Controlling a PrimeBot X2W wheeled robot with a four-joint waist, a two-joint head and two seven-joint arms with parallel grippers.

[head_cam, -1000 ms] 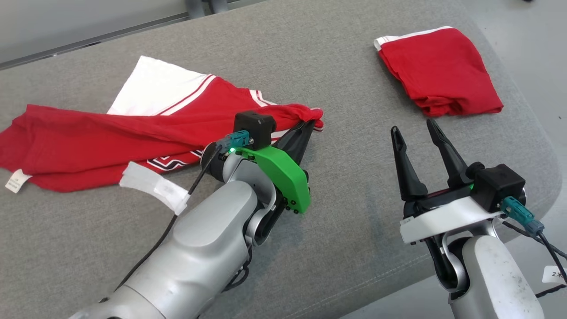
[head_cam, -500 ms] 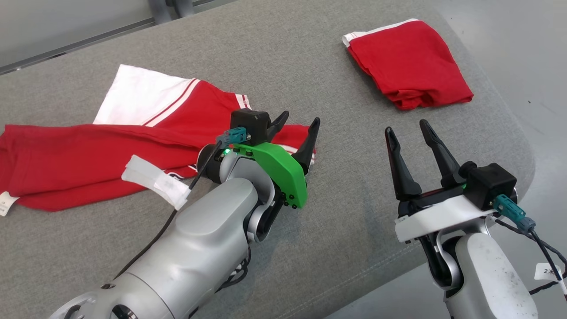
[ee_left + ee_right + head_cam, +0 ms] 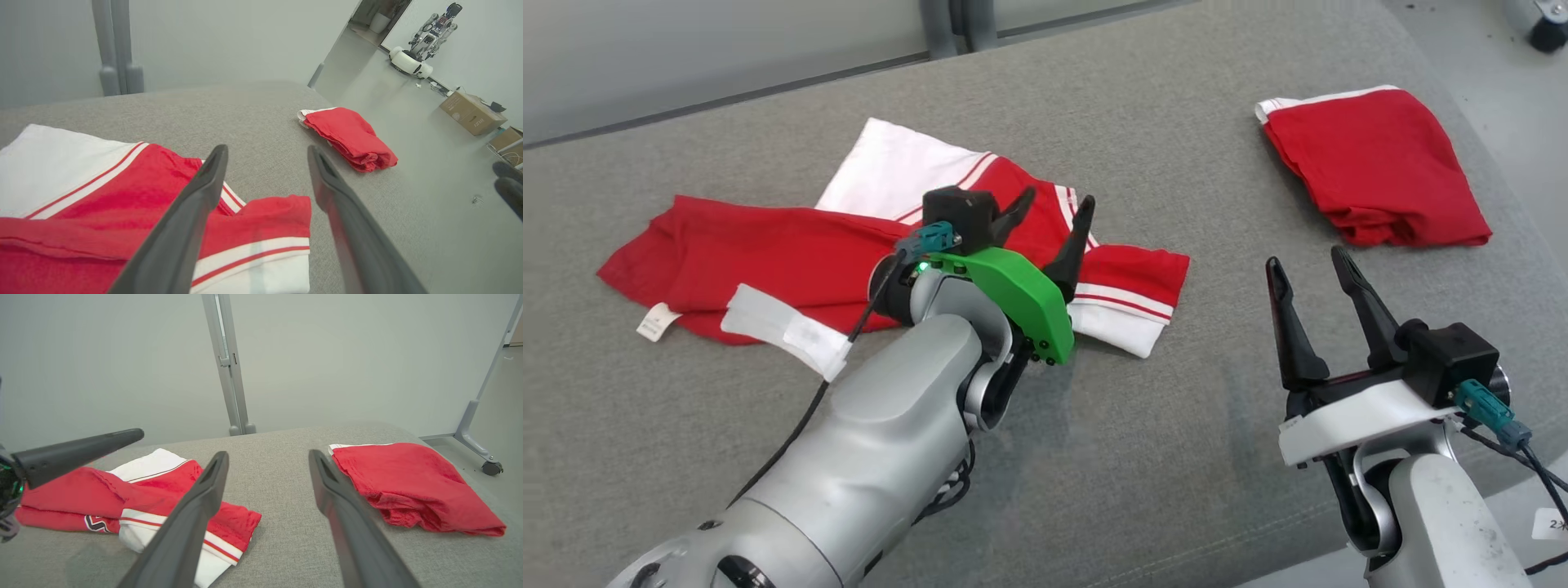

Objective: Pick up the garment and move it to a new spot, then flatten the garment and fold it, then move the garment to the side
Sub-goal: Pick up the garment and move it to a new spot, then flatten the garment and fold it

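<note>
The red and white garment (image 3: 792, 253) lies loosely spread on the grey cushion (image 3: 1176, 457), centre-left in the head view, with a striped sleeve (image 3: 1131, 290) stretched toward the right. Just above that sleeve hovers my left gripper (image 3: 1054, 208), open with nothing between its fingers. The left wrist view shows the sleeve (image 3: 261, 232) below the spread left gripper (image 3: 265, 157). At the lower right my right gripper (image 3: 1307, 261) is open and empty above bare cushion. In the right wrist view the garment (image 3: 163, 490) lies left of the right gripper (image 3: 267, 457).
A second red garment, folded (image 3: 1376, 163), rests near the cushion's far right corner, also seen as a folded pile (image 3: 351, 136) (image 3: 408, 486). The cushion's right edge drops to the floor. A metal post (image 3: 229, 363) stands behind; cardboard boxes (image 3: 472, 112) and another robot (image 3: 421, 49) sit far off.
One second ago my left gripper was shut on the sleeve; it has opened and let go, and the sleeve now lies flat. The head camera has shifted. The right gripper stays open.
</note>
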